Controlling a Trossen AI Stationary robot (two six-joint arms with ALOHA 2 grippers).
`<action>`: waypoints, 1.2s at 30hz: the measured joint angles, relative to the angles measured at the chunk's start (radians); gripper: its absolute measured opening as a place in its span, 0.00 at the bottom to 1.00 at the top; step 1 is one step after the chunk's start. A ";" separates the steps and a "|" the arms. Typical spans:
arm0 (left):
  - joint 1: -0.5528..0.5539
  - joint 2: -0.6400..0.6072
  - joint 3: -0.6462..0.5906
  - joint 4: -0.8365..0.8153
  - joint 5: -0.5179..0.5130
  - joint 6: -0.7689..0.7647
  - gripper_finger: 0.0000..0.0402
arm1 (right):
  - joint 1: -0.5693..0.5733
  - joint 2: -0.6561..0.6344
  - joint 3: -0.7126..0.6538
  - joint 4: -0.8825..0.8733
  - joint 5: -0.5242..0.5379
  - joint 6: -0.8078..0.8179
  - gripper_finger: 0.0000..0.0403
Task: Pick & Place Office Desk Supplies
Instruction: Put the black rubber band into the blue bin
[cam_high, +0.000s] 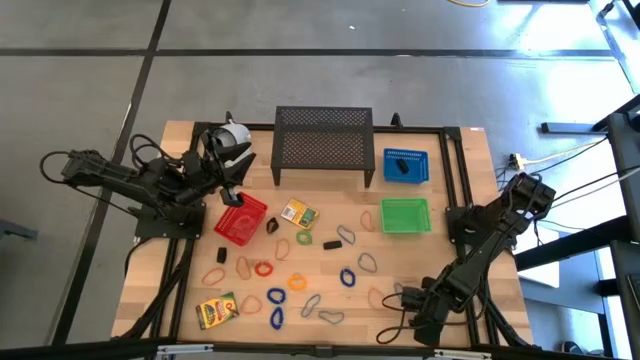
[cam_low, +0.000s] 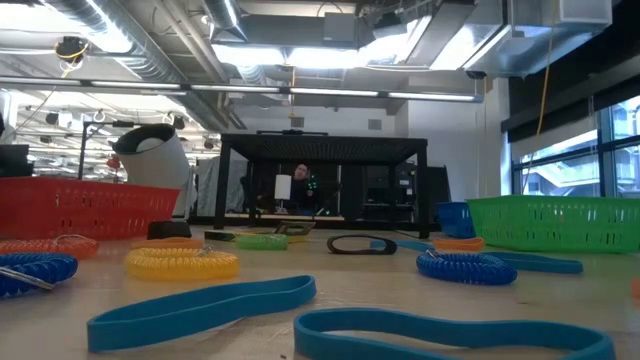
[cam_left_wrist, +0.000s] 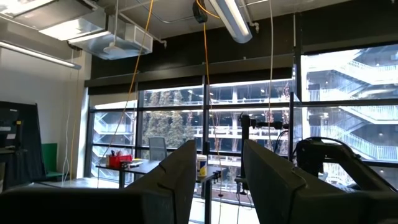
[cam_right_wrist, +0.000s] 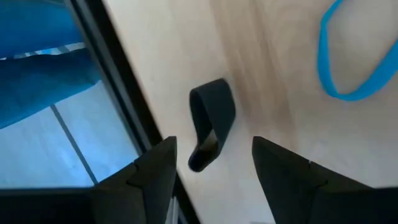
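Right end effector (cam_right_wrist: 211, 165) inspected: my fingers stand apart, empty, poised over a dark grey loop (cam_right_wrist: 210, 127) lying on the table (cam_right_wrist: 261, 74) near its front right edge, a blue loop (cam_right_wrist: 348, 59) close by. Left end effector (cam_left_wrist: 217, 180) also apart and empty, raised above the red basket (cam_high: 240, 220) at the table's left.

Grey floor (cam_high: 80, 90) surrounds the table; tall windows (cam_left_wrist: 348, 118) and ceiling strip lights (cam_low: 430, 97) beyond.
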 joint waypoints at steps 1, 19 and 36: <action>0.000 0.000 0.000 0.000 0.000 0.000 0.32 | 0.004 0.000 0.000 0.009 0.001 0.002 0.53; 0.000 0.000 0.000 0.000 0.000 0.000 0.32 | 0.043 0.000 0.000 -0.008 0.183 -0.027 0.53; 0.000 0.000 0.000 -0.002 0.000 0.000 0.32 | 0.045 0.087 0.005 -0.005 0.115 -0.102 0.42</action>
